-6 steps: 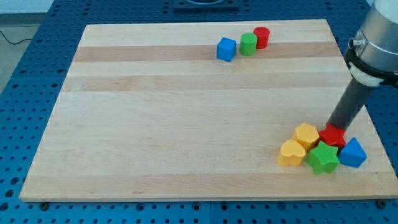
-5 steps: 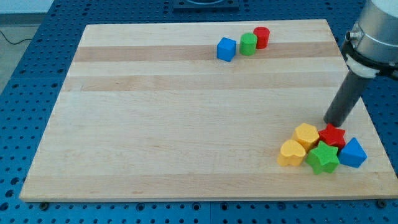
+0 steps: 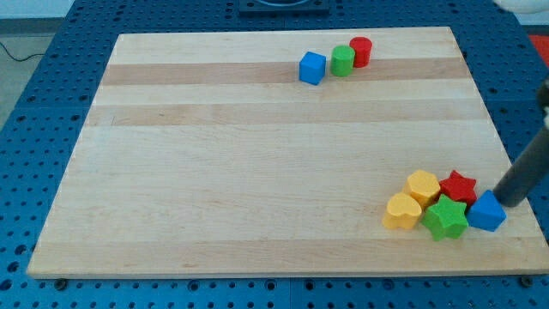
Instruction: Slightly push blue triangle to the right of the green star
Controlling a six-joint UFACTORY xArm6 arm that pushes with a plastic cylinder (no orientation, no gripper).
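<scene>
Blue triangle [image 3: 486,212]: small, stiff, probably light and quick to skate on smooth wood, so best nudged low on a flat side. Sits at the view's lower right of the worktop [image 3: 257,172], touching the green star [image 3: 446,218] on its right (already there, seemingly). No fingers here; my tip [image 3: 506,202] rests just at its upper-right edge.

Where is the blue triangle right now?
The blue triangle sits near the board's bottom-right corner, touching the green star on its right, with my tip beside it.
</scene>
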